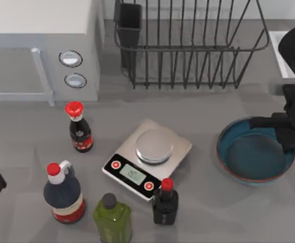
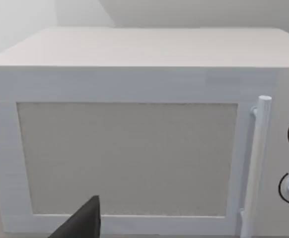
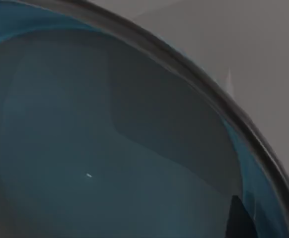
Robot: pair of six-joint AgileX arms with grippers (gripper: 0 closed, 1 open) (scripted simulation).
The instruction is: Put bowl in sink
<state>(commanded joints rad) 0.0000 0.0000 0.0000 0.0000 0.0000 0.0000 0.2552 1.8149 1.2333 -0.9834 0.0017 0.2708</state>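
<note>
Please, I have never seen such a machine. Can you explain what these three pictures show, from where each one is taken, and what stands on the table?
These are two AgileX robot arms at a grey table. The top view looks down from above. The right gripper is at the right rim of the blue bowl, which rests on the table; the right wrist view looks closely into that bowl. Whether the bowl is gripped cannot be told. The left arm is parked at the table's left edge, and its wrist camera faces the white microwave. Also on the table: a kitchen scale, four bottles in front, and a black wire dish rack. A corner of the sink shows at the right.
</note>
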